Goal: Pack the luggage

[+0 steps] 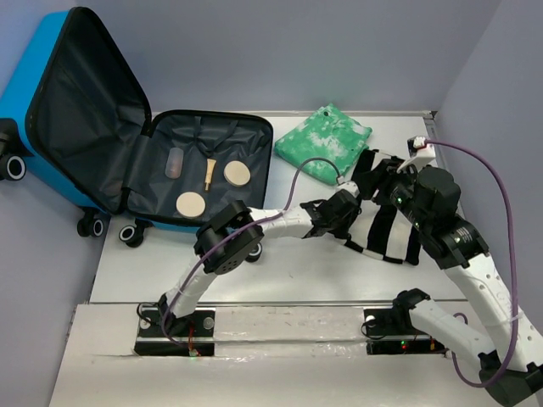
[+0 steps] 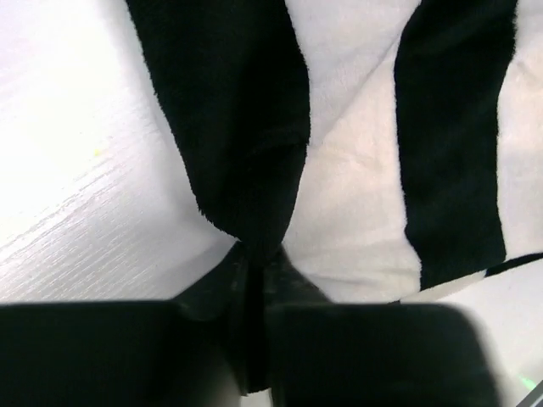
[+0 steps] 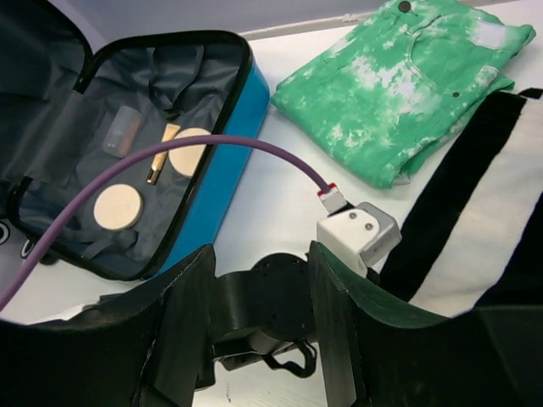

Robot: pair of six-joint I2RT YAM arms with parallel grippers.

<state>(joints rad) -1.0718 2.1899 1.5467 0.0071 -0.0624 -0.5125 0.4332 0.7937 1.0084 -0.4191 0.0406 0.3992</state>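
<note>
While the left tool (image 2: 254,264) is clamped tight on the striped cloth (image 2: 356,195) right of the luggage (image 1: 85,110), the right tool (image 3: 259,267) hangs with jaws spread wide, gripping nothing.

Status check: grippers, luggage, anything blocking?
Left gripper shut on striped cloth. Right gripper open, holding nothing. Luggage open, lid up. Green jeans right of it, unpacked, off the cloth's path.

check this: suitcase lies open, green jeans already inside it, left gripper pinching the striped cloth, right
No: the green jeans lie folded on the table, outside the open suitcase, as the top external view shows. The rest holds.
</note>
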